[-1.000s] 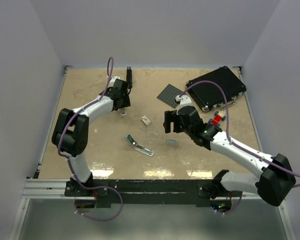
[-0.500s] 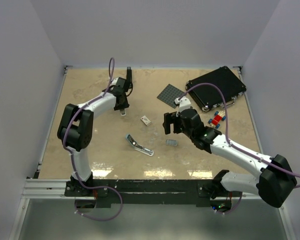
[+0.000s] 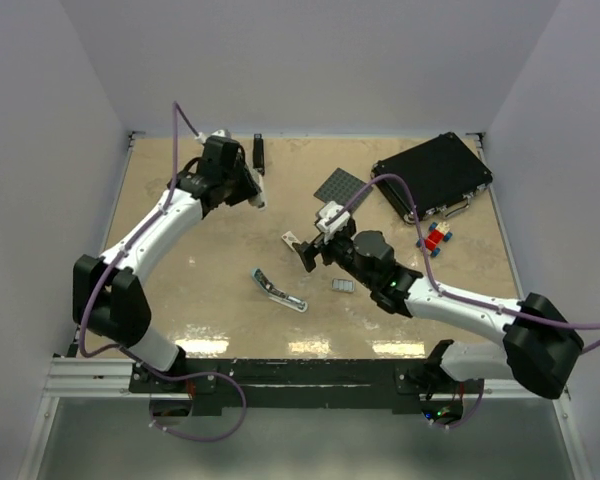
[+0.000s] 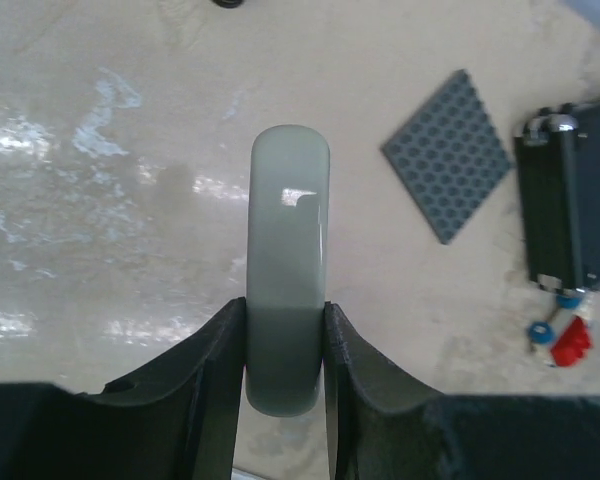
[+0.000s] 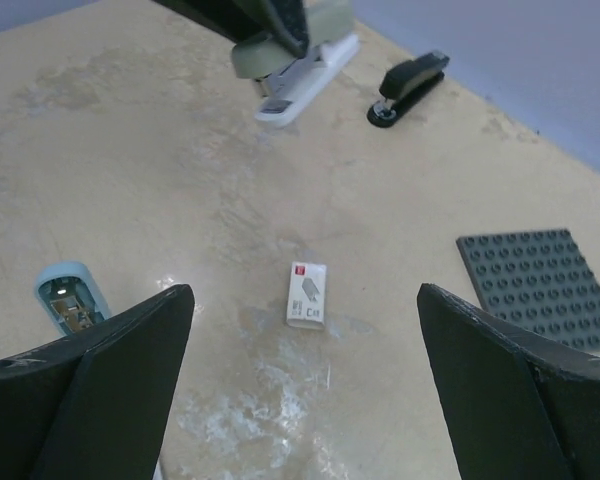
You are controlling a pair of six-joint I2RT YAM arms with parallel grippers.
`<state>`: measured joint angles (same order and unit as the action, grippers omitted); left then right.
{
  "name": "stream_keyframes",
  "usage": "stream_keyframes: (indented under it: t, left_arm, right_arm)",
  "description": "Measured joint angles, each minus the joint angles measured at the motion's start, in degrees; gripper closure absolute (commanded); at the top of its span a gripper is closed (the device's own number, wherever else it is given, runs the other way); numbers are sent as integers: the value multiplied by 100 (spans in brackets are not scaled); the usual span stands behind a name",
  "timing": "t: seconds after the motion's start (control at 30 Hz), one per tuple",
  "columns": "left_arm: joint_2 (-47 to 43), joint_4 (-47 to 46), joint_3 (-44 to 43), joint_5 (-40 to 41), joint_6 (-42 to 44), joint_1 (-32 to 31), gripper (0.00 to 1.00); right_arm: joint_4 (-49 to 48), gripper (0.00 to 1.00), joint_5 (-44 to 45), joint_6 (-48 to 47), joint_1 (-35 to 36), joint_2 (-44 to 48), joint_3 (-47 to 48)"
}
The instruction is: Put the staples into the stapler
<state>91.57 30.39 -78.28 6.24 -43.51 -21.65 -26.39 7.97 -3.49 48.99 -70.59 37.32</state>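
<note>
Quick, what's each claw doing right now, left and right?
Left claw: closed on the stapler.
Right claw: open, holding nothing.

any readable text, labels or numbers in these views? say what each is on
Staple box: red patch and dark print on top, too blurred to read.
Stapler, black stapler, grey plate, black case: no text visible.
</note>
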Motion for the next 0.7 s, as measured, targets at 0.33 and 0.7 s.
stream_keyframes:
  t: [0.33, 0.7]
  left_arm:
    - [-680, -155, 39, -1360, -914, -264, 100]
    - [-745, -243, 39, -1661, -1178, -660, 100]
  right_arm:
    - [-2144, 6, 219, -1488, 570, -1021, -120]
    - [-3508, 12, 1082, -2562, 796, -1648, -120]
